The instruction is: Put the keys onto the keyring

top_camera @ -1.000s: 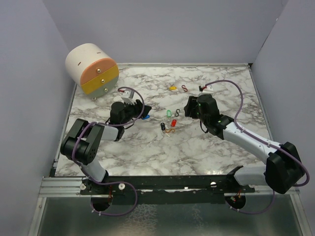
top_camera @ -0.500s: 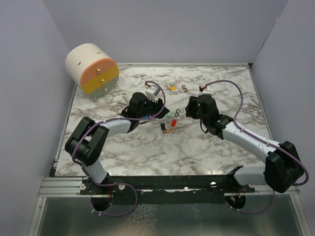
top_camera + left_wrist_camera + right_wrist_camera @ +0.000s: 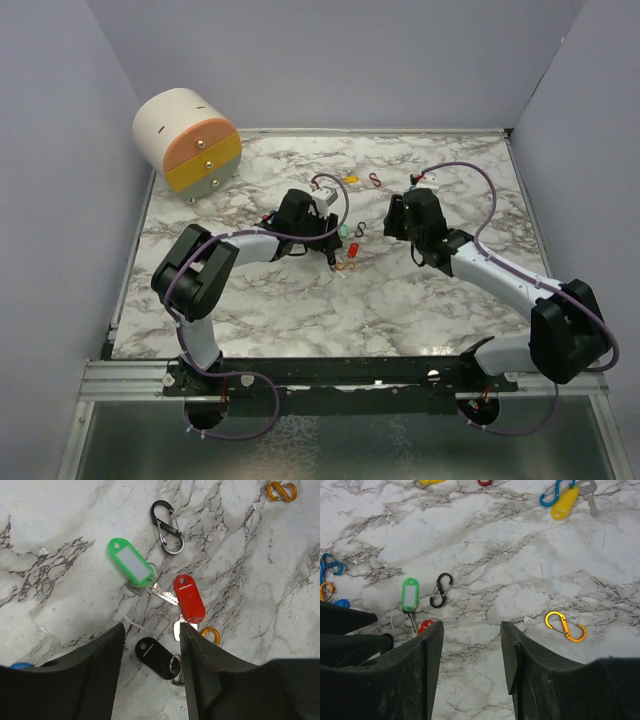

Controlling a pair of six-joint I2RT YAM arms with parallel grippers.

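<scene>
My left gripper (image 3: 151,630) hangs spread, empty, over the small black plastic key tag (image 3: 155,658), so I'd drop straight and pinch its middle.

Surface: my overhead feed shows a tabletop (image 3: 300,300) in white marble pattern with grey veins.
Rear: the back wall (image 3: 330,60) is a plain pale lilac-grey panel.
Sides: the left wall (image 3: 50,200) and right wall (image 3: 590,150) match it and close me in.
Furniture: a rounded drawer unit (image 3: 190,140) stands in the far left corner, cream on top with orange, yellow and grey fronts.
Near edge: I see an aluminium rail (image 3: 130,378) and a dull metal sheet (image 3: 350,445) below it.
Light: even and soft, with faint shadows.
</scene>
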